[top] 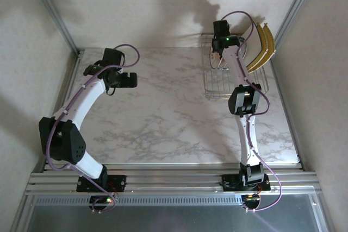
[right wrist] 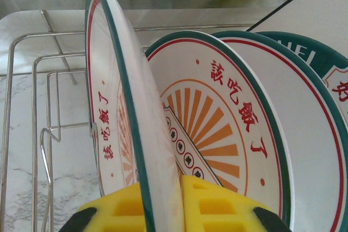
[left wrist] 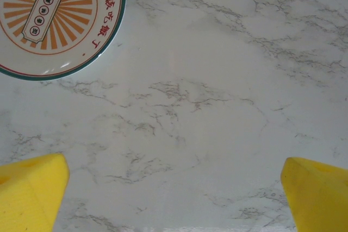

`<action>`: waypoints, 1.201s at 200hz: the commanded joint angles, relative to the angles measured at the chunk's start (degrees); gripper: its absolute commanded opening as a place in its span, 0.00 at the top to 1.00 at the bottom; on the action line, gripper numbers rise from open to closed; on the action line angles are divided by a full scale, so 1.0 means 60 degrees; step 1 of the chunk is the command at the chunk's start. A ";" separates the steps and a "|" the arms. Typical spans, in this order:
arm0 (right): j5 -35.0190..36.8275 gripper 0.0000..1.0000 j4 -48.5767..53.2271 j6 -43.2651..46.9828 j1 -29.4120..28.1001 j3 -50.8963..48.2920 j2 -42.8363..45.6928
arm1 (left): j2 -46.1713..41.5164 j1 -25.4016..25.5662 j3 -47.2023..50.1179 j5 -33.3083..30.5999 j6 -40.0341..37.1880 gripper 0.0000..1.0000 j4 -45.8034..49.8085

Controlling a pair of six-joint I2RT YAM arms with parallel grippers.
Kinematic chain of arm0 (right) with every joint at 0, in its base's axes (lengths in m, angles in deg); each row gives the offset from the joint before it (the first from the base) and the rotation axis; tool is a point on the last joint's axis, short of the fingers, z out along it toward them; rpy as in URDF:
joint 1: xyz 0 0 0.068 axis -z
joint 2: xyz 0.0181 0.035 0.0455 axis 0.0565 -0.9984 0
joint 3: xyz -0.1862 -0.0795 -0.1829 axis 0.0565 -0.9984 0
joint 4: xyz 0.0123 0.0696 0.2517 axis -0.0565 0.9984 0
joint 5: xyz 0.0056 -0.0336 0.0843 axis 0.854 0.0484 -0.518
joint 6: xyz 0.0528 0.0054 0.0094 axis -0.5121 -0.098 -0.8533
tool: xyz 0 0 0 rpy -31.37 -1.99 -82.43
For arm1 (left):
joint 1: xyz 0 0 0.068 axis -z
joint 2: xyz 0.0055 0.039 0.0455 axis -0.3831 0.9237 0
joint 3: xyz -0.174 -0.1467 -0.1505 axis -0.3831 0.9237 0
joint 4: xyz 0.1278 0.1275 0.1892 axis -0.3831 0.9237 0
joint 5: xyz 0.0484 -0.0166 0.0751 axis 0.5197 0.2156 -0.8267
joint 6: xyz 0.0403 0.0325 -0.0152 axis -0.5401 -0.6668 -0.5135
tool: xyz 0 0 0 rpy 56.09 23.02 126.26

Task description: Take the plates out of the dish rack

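Yellow-padded, the right end effector [right wrist: 163,207] is clamped on the rim of a plate [right wrist: 109,118]; the neighbouring plate [right wrist: 217,123] could be struck by a crooked lift. The left end effector [left wrist: 174,199] is spread wide, empty.

The wire dish rack [top: 217,88] sat far right on the marble tabletop [top: 163,112]. Round white plates [right wrist: 217,112] with green rims, red characters and orange sunbursts stood on edge inside, the front plate [right wrist: 152,156] nearest. Square yellow plates [top: 266,45] leaned at its far end. Another round plate [left wrist: 54,20] lay flat on the tabletop
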 commanded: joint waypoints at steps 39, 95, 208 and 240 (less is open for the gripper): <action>0.0161 1.00 0.0323 -0.0165 0.0016 -0.0027 0.0303 | -0.0003 0.0108 -0.0274 -0.0052 -0.0136 0.00 -0.0041; 0.0371 1.00 0.0486 -0.0179 0.0023 -0.0179 0.0836 | 0.0051 0.0193 -0.0114 -0.0195 -0.0128 0.00 -0.0024; 0.1706 1.00 0.1230 0.0374 -0.0222 -0.0312 0.2329 | -0.0320 0.0196 0.0186 -0.0330 -0.0048 0.00 -0.0070; 0.1830 1.00 0.1478 0.0435 -0.0299 -0.0404 0.2935 | -0.0358 0.0195 0.0157 -0.0301 -0.0012 0.00 -0.0070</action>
